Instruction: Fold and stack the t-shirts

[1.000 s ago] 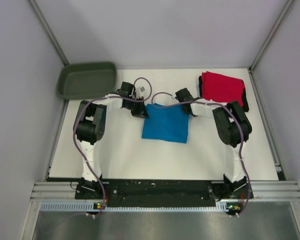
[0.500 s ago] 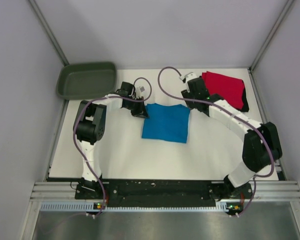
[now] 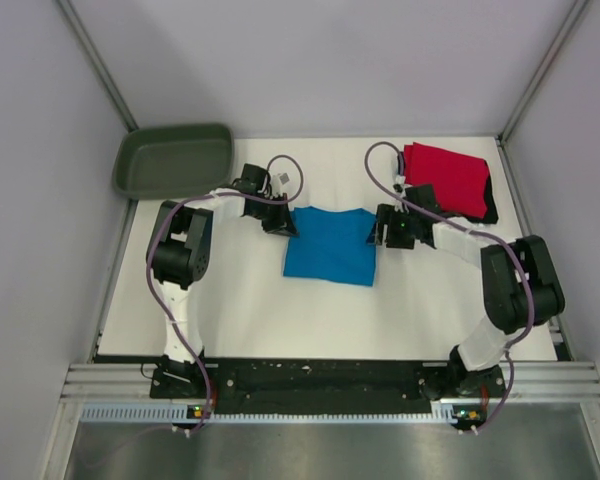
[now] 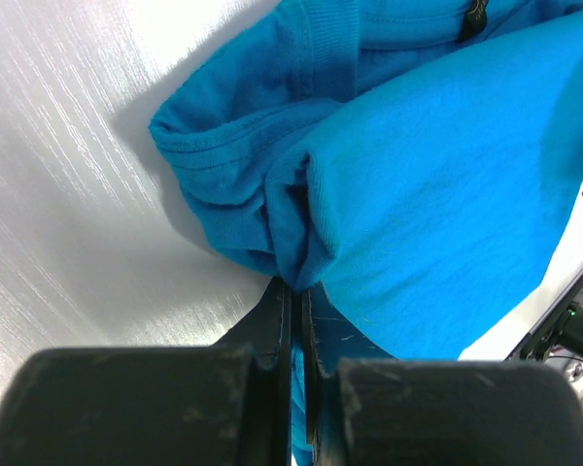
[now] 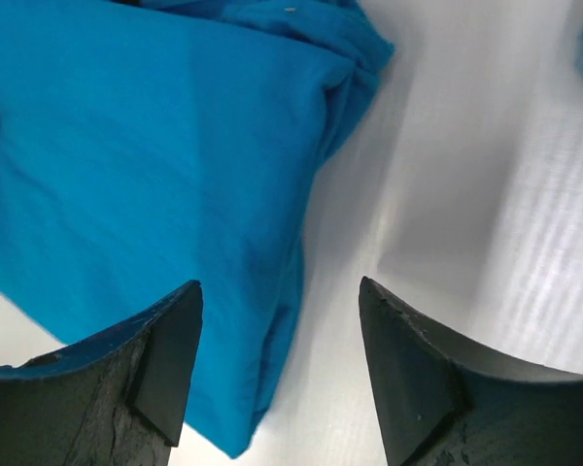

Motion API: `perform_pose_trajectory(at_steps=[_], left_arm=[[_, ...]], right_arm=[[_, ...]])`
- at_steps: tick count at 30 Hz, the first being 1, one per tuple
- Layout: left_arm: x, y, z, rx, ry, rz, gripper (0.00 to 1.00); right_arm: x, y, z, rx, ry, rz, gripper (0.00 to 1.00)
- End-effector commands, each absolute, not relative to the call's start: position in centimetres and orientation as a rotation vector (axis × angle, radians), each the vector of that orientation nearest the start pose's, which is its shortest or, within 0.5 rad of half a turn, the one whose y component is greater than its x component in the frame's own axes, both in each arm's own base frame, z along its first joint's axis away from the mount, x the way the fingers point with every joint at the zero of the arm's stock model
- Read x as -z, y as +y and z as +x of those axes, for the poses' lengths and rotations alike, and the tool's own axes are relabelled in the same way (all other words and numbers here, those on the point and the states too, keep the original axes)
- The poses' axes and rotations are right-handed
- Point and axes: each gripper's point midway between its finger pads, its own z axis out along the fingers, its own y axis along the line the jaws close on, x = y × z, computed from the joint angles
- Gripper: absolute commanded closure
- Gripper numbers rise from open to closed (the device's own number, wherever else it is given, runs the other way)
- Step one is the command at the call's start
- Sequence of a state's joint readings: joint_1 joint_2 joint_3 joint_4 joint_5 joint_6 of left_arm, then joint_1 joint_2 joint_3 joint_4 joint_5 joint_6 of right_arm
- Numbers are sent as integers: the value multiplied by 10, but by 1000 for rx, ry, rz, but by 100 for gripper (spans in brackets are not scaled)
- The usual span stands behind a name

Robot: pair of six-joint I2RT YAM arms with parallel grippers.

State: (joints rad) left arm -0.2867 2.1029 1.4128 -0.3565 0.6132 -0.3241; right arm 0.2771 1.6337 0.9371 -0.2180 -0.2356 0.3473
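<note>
**Blue tee nipped at one far corner, open claw at the other**

From above: blue t-shirt [image 3: 330, 246] folded flat at the middle of the table [image 3: 240, 300], between the two arms. Slightly wider than deep, so long axis across the table, left to right, near edge dipping a little toward the right. Left claw [image 3: 280, 225] at the far-left corner, right claw [image 3: 385, 228] at the far-right corner. Too small in that view to read either grip.

On the left wrist camera: left claw clenched on a bunched fold of the blue cloth, fingers [image 4: 262, 335] almost meeting, fabric nipped between them. Shows too a ribbed collar [image 4: 325, 44] and a dark tag [image 4: 474, 17] among the layers beyond the pinch, neither legible overhead.

On the right wrist camera: right claw released, fingers [image 5: 165, 359] spread wide, straddling the shirt's side edge where cloth gives way to bare table. Touching the cloth or just above it, cannot tell.

Only from above: red folded shirt [image 3: 445, 175] at the far-right corner, resting on a black shirt [image 3: 492, 208] peeking out along its right side, both apart from the blue one. Dark green tub [image 3: 173, 160] at the far-left corner.
</note>
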Motion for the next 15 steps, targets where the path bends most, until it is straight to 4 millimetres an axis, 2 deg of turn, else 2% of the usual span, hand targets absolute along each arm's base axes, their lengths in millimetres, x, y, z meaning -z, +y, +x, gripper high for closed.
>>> perform_pose_trajectory(at_steps=[1,3,9,13,15], left_arm=[[-46,-230,410,986,2590,185,100],[-48,-229,410,982,2584,192,100],[-48,-231,410,989,2582,194,100],[-49,-231,410,992,2581,194,100],[-51,-232,411,1000,2577,195,100]], right_arm=[[-60,187,363,-860,2443,58,37],[-46,183,359,-882,2479,108,41],[-30,180,366,-960,2471,151,53],[-34,188,370,-1059,2446,151,79],[-34,188,372,-1076,2436,152,85]])
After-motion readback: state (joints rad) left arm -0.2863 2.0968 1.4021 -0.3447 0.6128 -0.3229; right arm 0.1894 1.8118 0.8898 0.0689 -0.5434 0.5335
